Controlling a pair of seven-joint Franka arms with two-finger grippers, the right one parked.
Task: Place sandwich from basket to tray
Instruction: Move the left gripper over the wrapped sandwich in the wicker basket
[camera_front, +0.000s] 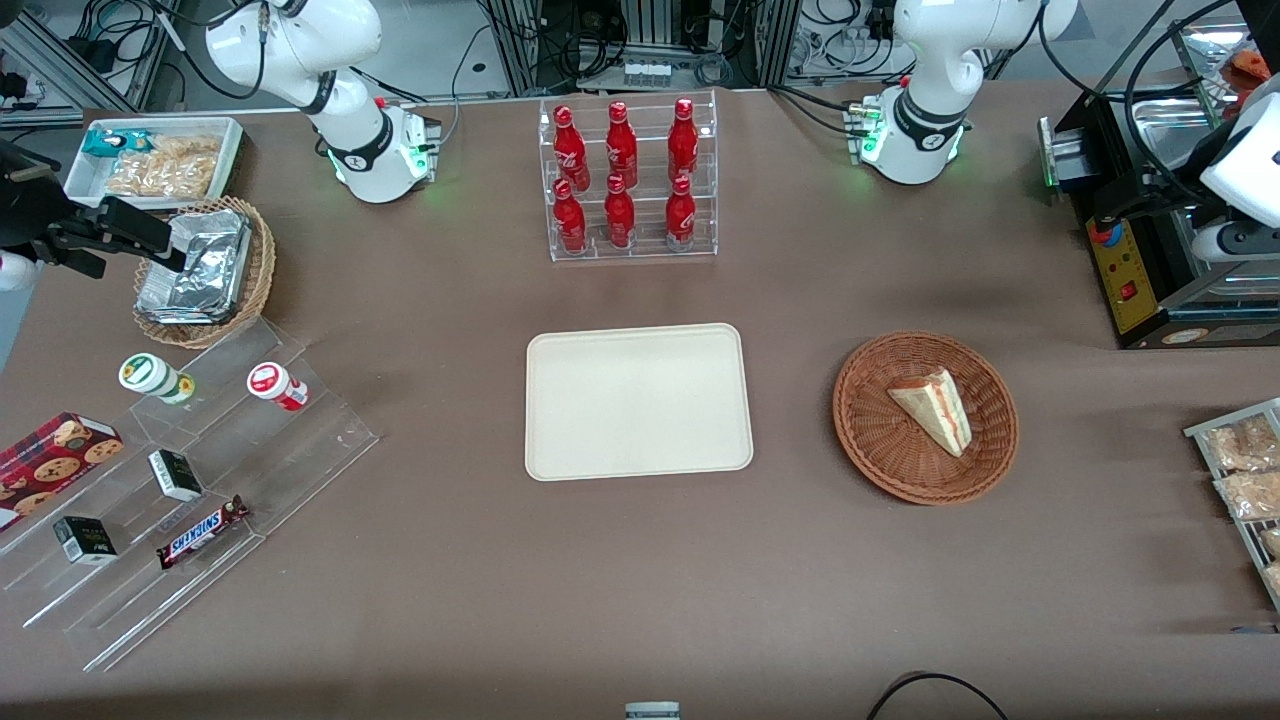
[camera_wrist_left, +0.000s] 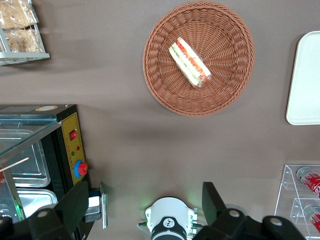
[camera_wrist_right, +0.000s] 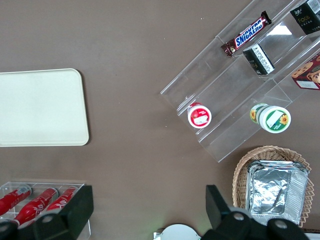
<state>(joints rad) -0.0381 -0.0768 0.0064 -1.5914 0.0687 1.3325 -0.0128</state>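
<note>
While one sandwich lay in the single reddish-brown basket at the centre right of the front view, one cream tray sat bare at the frame's centre, well apart from it. The wedge's long axis ran diagonally, its striped filling edge slanting from the basket's middle down toward the rim nearest the front camera. Six red bottles stood in a clear rack above the tray. The left gripper hung high over the table, holding nothing, its two dark fingers spread wide; the frame edge cut off their bases.
</note>
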